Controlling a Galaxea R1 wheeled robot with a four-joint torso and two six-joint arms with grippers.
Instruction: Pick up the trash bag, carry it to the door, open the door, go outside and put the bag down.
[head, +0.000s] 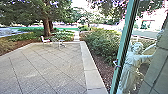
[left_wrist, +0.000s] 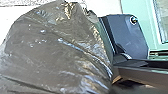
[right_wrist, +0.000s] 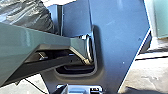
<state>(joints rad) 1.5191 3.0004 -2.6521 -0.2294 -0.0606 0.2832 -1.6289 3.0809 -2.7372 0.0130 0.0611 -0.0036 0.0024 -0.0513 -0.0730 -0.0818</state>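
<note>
Here, trash bag (left_wrist: 55, 52), paved yard (head: 47, 67) ahead; can't tell if grip open or closed.

High up, the head view faces forward over paving (head: 50, 67). Up close, both wrist views share the bag (left_wrist: 55, 50) and dark plate (left_wrist: 130, 35).

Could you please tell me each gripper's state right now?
Left gripper: open or shut cannot be told; the trash bag shows large in its wrist view.
Right gripper: cannot be told either; part of the bag shows in its view.
</note>
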